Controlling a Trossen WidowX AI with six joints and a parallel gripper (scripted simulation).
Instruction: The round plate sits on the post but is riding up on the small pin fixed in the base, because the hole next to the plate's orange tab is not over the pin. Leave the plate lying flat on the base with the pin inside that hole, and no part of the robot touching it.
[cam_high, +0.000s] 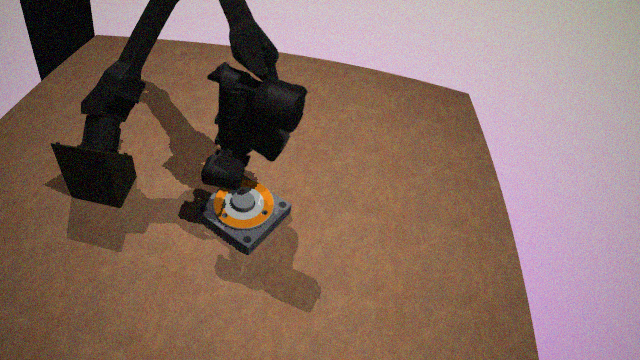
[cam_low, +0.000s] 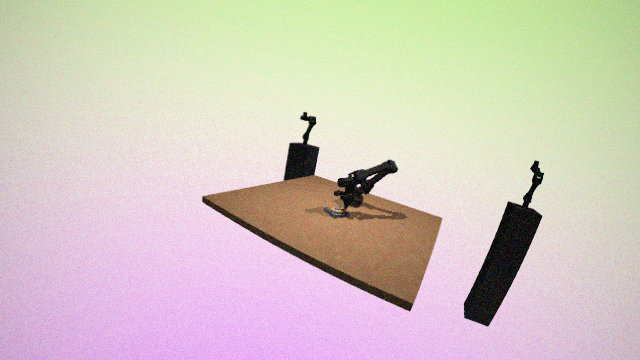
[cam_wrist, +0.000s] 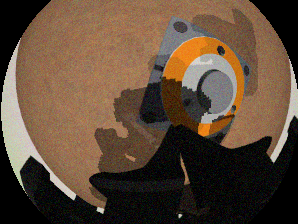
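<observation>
Plate (cam_high: 243, 206), an orange ring with a pale inner band, sits around the grey post (cam_high: 243, 200) on the square grey base (cam_high: 247, 218), near the middle of the brown table (cam_high: 400, 225). The base shows dark holes at its corners. From the top view, the plate's far edge is hidden under the gripper (cam_high: 225, 172), so the tab and pin cannot be made out; whether the plate lies flat is also unclear. The gripper hangs at that far-left edge of the plate with its jaws closed tight on nothing; contact with the plate cannot be judged. In the wrist view the plate (cam_wrist: 178, 76) and base (cam_wrist: 178, 30) lie up and right of the dark fingers. Two dark pillars (cam_low: 501, 260) stand off the table.
</observation>
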